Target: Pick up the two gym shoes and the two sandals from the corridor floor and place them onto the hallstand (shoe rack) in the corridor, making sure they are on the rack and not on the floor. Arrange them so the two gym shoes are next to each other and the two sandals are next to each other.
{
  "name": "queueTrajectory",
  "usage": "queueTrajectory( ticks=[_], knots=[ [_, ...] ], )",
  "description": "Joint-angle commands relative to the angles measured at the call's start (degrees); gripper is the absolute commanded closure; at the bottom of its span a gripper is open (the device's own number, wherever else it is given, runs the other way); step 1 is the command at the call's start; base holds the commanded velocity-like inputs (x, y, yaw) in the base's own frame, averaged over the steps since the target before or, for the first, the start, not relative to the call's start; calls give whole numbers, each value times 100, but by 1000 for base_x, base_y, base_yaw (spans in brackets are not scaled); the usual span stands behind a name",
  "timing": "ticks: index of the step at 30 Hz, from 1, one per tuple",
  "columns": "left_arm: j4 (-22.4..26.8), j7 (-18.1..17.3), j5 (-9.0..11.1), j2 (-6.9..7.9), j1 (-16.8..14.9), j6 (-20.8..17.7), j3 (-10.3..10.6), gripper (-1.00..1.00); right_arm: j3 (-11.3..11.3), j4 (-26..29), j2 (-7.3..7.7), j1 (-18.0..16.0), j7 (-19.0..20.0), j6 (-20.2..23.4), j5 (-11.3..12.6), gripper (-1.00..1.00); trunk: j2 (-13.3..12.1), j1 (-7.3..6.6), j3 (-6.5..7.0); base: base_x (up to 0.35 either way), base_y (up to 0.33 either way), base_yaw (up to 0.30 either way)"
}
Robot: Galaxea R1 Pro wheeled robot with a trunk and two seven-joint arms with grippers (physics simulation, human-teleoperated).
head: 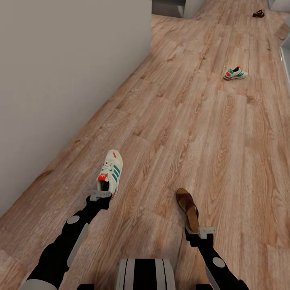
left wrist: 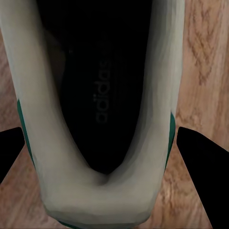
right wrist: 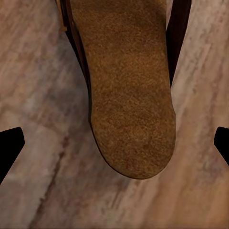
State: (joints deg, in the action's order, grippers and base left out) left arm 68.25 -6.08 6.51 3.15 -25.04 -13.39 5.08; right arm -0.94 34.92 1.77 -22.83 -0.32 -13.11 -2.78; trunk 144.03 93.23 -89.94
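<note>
While both my arms reach forward and down over the corridor floor (head: 209, 133), my left pincer (head: 100, 196) sits right at the heel of the near gym shoe (head: 110, 171), and my right pincer (head: 204, 231) sits at the heel end of the near sandal (head: 188, 208).

On the left wrist camera the shoe's heel (left wrist: 102, 191) lies between my two dark fingertips (left wrist: 202, 152), which sit close against the shoe's sides with next to no gap; the pincer has closed in on the heel. The dark inside of the shoe points away from me.

On the right wrist camera the sandal's tan insole (right wrist: 129, 95) runs away from me, its rounded heel edge lying between fingertips (right wrist: 9, 143) that show at the far edges of the picture. That pincer is spread wide, clear of the sandal.

A grey wall (head: 60, 72) runs along my left side, its foot close beside the near shoe, so room is tight there. To my right and ahead the planks lie open. The second gym shoe (head: 235, 73) lies well ahead and to the right, and the second sandal (head: 258, 13) farther still, near the top edge. A pale edge of furniture (head: 285, 56) runs along the right border.
</note>
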Motion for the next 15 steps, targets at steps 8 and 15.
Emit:
queueTrajectory(
  ticks=[8,15],
  knots=[
    [12,14,61,2,-1,-32,10,100,-9,-3,-2,-2,-3,-15,-29,-100,1,-1,-6,91,0,0],
    [12,18,61,1,-1,-32,11,100,-11,0,-2,-2,-3,-15,-25,-100,1,-1,-6,16,0,0]
  ],
)
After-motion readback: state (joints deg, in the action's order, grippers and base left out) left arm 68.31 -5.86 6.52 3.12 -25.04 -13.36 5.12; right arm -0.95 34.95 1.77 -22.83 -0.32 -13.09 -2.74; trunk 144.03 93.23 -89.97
